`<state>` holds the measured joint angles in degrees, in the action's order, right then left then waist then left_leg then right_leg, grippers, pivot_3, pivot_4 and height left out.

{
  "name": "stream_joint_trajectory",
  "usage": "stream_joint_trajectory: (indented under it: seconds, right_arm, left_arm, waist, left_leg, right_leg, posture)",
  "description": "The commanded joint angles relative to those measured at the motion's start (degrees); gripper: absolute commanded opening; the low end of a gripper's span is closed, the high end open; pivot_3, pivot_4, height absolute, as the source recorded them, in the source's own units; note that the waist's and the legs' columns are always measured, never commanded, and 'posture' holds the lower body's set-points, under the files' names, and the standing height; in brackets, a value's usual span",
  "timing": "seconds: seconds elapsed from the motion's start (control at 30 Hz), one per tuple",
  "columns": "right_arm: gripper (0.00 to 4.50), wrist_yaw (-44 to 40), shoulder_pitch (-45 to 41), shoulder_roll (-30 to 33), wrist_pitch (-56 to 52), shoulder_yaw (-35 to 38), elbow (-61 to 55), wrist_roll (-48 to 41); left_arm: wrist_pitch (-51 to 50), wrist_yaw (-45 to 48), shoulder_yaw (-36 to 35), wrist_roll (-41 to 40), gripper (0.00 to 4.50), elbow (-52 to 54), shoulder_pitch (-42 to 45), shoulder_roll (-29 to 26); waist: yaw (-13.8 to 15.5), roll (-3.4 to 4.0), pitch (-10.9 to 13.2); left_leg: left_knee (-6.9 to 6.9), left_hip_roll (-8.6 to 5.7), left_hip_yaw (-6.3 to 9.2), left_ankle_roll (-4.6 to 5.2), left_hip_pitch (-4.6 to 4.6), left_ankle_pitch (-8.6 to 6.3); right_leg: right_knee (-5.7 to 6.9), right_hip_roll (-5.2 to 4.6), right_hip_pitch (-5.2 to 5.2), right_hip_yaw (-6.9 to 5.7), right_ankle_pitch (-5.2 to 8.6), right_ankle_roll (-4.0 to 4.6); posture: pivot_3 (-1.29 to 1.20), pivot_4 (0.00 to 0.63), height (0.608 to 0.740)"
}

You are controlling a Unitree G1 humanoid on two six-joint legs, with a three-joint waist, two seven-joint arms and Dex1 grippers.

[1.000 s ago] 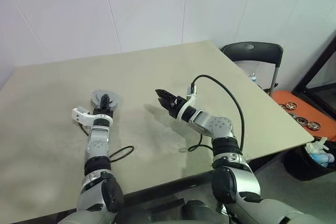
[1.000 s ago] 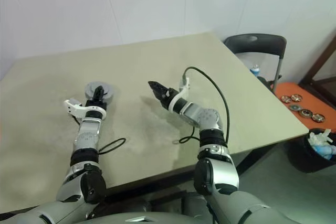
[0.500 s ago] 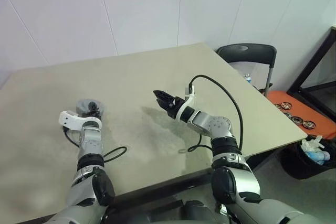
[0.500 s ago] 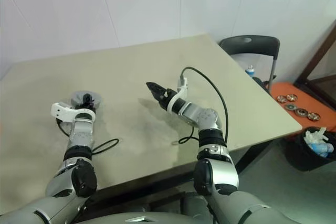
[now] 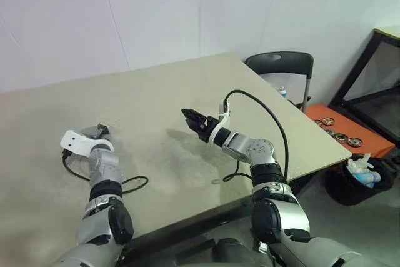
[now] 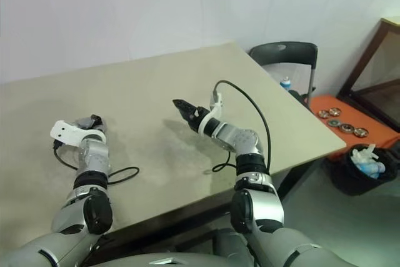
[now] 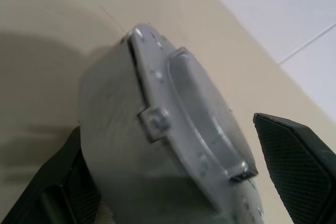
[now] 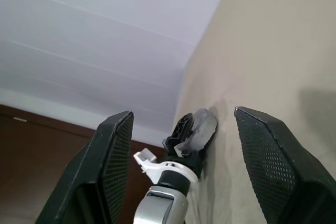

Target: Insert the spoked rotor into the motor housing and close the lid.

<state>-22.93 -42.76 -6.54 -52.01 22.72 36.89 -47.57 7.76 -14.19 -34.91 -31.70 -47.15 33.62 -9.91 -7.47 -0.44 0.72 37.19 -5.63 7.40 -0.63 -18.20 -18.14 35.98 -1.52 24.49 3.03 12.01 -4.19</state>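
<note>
- Motor housing, a thick silver-grey round body seen from the side in the left wrist view, lies on the beige table [image 5: 156,110] between the left gripper's two black fingers [image 7: 294,166].
- Left gripper [image 5: 100,130] stands wide apart around that housing; whether either finger touches its rim I cannot tell.
- From the head views the grey housing sits at the table's left side, just past the left wrist.
- Right gripper [image 5: 189,117] hangs above the table's middle, pointing toward the left arm, its fingers [image 8: 113,166] spread with nothing between them.
- Off the table's right edge stand a dark folding chair [image 5: 281,67], an orange tray [image 5: 340,132] carrying small round parts, and a black bin [image 5: 365,182].
</note>
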Motion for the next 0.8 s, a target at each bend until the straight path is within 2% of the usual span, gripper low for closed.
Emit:
stream_joint_trajectory:
  seconds: [0.03, 0.17, 0.37, 0.57, 0.67, 0.8]
  right_arm:
    - [3.21, -1.0, -1.18, -0.87, 0.17, -0.65, -0.59, -0.39]
    - [3.21, -1.49, -0.85, -0.9, -0.05, -1.0, -0.76, -0.29]
    - [3.21, -2.13, -0.69, -0.77, 0.1, -1.44, -0.5, -0.07]
    - [3.21, -3.71, -0.44, -0.41, 0.53, -2.88, -0.83, 0.76]
    - [3.21, -6.07, 1.64, 0.64, 5.23, -8.8, -4.62, 6.62]
    - [3.21, -8.53, 4.37, 2.66, 14.1, -16.6, -8.92, 15.14]
  left_arm:
    - [-1.16, -6.45, -0.96, 1.97, 4.45, 4.4, -3.32, -0.61]
    - [-3.4, -8.74, 0.73, 3.82, 4.45, 11.56, -6.03, -0.07]
    - [-7.78, -10.03, 2.52, 5.57, 4.45, 24.43, -11.04, 1.09]
    - [-3.17, 13.51, 9.77, 5.54, 4.45, 29.17, -11.33, -3.51]
    - [-2.47, 28.56, 16.28, 6.36, 4.45, 31.11, -13.6, -6.12]
    - [-1.8, 40.7, 21.6, 7.44, 4.45, 32.39, -17.59, -8.14]
  waist:
    - [0.1, 0.0, 0.0]
    - [0.93, 0.0, 0.0]
    - [3.92, -0.04, 0.02]
    - [5.56, -0.04, 0.03]
    - [5.5, 0.0, 0.02]
    - [4.74, 0.06, 0.03]
  left_leg:
    - [0.0, 0.0, 0.01, 0.0, -0.03, 0.0]
    - [0.02, -0.02, 0.03, -0.01, -0.11, 0.0]
    - [0.04, -0.06, 0.09, -0.01, -0.19, 0.0]
    - [0.04, -0.09, 0.17, -0.02, -0.26, 0.0]
    - [0.02, -0.16, 0.16, -0.01, -0.25, -0.01]
    - [-0.04, -0.2, 0.1, 0.08, -0.25, -0.06]
  right_leg:
    - [-0.01, 0.0, 0.02, 0.0, 0.0, 0.0]
    - [-0.05, -0.04, 0.06, -0.03, 0.0, 0.0]
    - [-0.18, -0.06, 0.06, -0.11, 0.0, 0.0]
    - [-0.32, -0.09, 0.04, -0.21, -0.01, 0.02]
    - [-0.4, -0.14, 0.0, -0.21, -0.01, 0.02]
    - [-0.52, -0.15, -0.01, -0.18, 0.0, 0.02]
  posture:
    - [0.0, 0.0, 0.74]
    - [0.0, 0.0, 0.74]
    - [0.0, 0.0, 0.74]
    - [0.0, 0.0, 0.74]
    - [0.0, 0.0, 0.74]
    - [0.0, 0.0, 0.74]
